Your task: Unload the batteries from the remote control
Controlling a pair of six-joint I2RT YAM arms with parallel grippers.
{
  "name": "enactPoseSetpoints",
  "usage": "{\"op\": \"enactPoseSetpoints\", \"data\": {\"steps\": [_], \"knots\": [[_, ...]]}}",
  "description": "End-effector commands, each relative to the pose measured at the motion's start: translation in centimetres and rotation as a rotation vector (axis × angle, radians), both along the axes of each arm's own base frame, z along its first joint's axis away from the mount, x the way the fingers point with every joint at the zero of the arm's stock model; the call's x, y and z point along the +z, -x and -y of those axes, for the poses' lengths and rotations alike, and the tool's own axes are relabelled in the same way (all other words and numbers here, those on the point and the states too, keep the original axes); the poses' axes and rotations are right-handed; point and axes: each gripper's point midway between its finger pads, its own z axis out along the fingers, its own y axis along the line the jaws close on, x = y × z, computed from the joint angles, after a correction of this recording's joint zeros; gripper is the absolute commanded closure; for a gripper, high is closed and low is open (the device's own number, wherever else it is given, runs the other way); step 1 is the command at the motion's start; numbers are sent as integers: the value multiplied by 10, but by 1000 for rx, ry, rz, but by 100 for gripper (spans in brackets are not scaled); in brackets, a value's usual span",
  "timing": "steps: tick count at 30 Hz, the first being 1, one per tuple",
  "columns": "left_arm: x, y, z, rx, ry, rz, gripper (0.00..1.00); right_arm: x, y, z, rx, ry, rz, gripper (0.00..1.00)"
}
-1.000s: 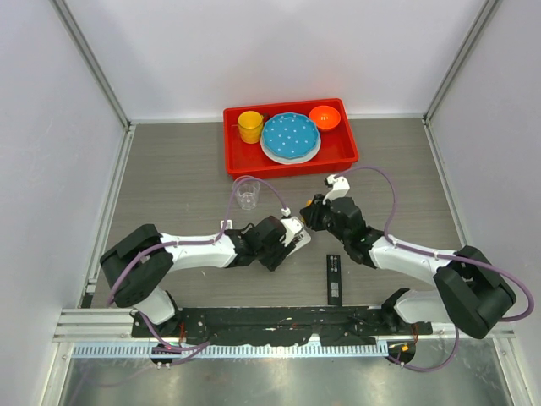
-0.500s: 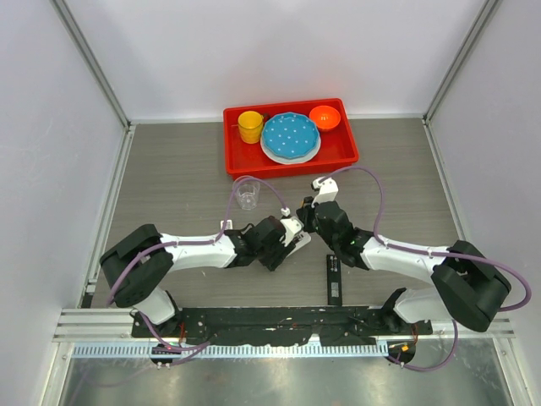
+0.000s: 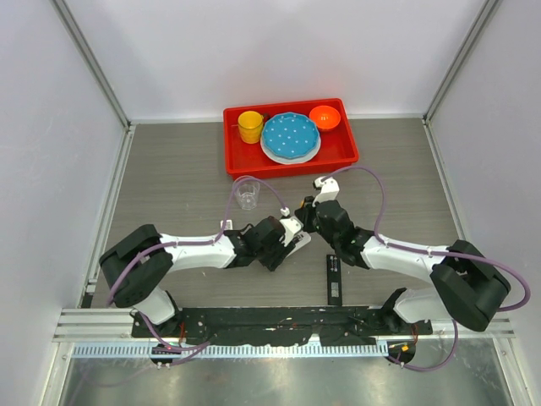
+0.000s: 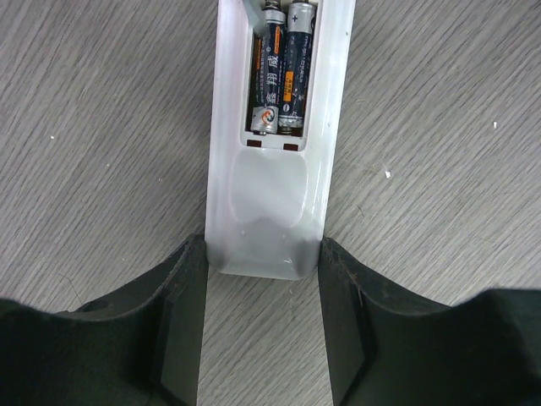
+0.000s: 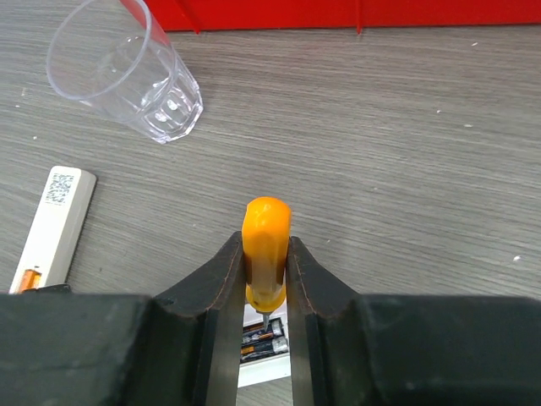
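A white remote control [image 4: 270,194] lies back up on the table with its battery bay open. Two dark batteries [image 4: 281,72] with orange marks lie side by side in the bay. My left gripper [image 4: 264,283] is shut on the remote's near end, one finger on each side. In the top view the left gripper [image 3: 286,240] holds the remote [image 3: 297,241]. My right gripper [image 5: 265,279] is shut on an orange-handled screwdriver [image 5: 267,241], held upright. Its metal tip points down onto the batteries [image 5: 264,342] and shows at the bay's far end [image 4: 251,12]. The right gripper [image 3: 308,222] hovers right over the remote.
A clear plastic cup [image 3: 247,194] stands just behind the grippers. A red tray [image 3: 347,152] with a yellow cup, blue plate and orange bowl sits at the back. A black remote [image 3: 335,279] lies near the right arm. A white flat piece with a QR label [image 5: 55,222] lies left.
My right gripper with the screwdriver has moved slightly left over the remote's open bay. The left gripper and remote have stayed put.
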Motion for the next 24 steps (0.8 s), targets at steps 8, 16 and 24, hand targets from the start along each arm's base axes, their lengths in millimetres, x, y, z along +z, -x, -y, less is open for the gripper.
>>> {"op": "enactPoseSetpoints", "data": {"steps": [8, 16, 24], "knots": [[4, 1, 9, -6, 61, 3, 100, -5, 20, -13, 60, -168, -115, 99], [4, 1, 9, -6, 62, 1, 100, 9, 1, 18, -75, -50, -14, 99], [3, 2, 9, -6, 61, 0, 100, 16, -6, 27, -117, -10, 22, 99]]}}
